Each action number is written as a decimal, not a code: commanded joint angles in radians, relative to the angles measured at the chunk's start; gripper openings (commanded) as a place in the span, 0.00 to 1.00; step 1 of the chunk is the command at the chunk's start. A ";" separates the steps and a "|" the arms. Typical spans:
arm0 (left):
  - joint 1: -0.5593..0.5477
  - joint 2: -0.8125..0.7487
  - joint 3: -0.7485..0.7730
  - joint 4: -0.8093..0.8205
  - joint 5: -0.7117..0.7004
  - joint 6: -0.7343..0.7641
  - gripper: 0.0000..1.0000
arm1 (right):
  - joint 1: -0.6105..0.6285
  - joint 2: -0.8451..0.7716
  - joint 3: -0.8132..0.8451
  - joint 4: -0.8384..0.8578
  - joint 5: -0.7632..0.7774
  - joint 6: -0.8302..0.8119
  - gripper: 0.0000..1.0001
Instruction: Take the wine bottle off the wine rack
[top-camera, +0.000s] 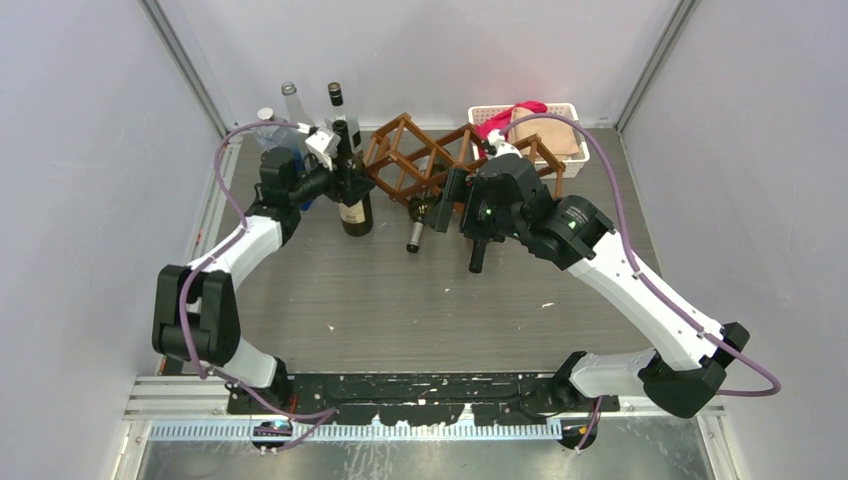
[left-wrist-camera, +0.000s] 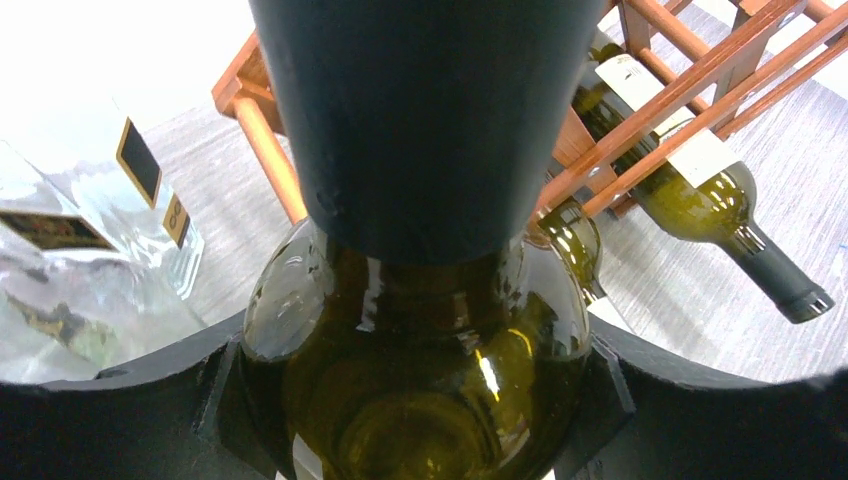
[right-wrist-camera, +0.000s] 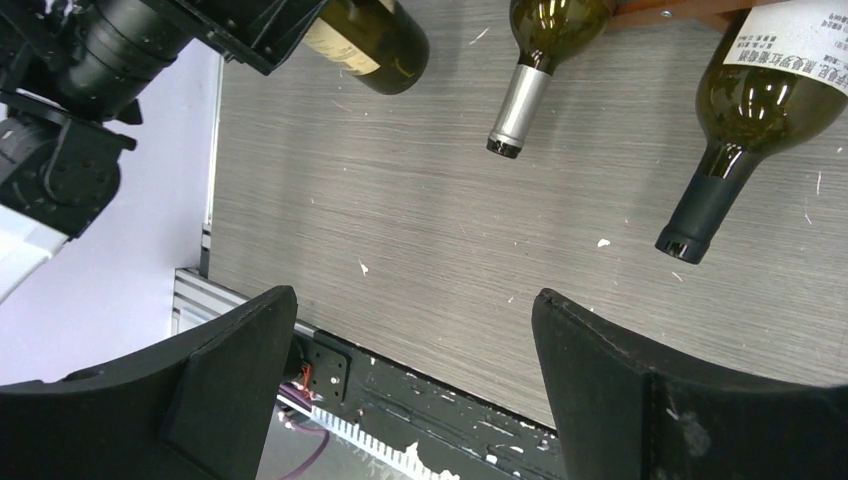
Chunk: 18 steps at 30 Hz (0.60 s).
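Wine bottle (top-camera: 354, 210) stands upright on the grey wood-grain table (top-camera: 400, 300), just left of the wine rack (top-camera: 420, 160), with my left gripper (top-camera: 340, 175) clamped around its shoulder. My right gripper (right-wrist-camera: 410, 380) hangs spread. A silver-capped bottle (right-wrist-camera: 530, 70) and a black-capped bottle (right-wrist-camera: 770, 100) lie in the rack. Behind it, the white basket (top-camera: 480, 113) holds a pink cloth (top-camera: 505, 115) and a tan cloth (top-camera: 545, 130).

Bottle necks (right-wrist-camera: 517, 105) jut from wine rack (left-wrist-camera: 268, 150), tabletop (top-camera: 400, 300) open

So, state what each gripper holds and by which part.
Left gripper clamps the upright dark green glass wine bottle at its shoulder; right gripper holds nothing.
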 joint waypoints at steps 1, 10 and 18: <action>0.001 0.029 0.005 0.385 0.078 0.019 0.00 | -0.005 -0.011 -0.010 0.084 0.031 -0.010 0.92; 0.001 0.135 -0.013 0.567 0.088 0.036 0.00 | -0.013 -0.007 -0.024 0.104 0.039 0.000 0.93; -0.003 0.173 -0.100 0.689 0.145 0.090 0.00 | -0.016 -0.023 -0.039 0.121 0.032 0.004 0.93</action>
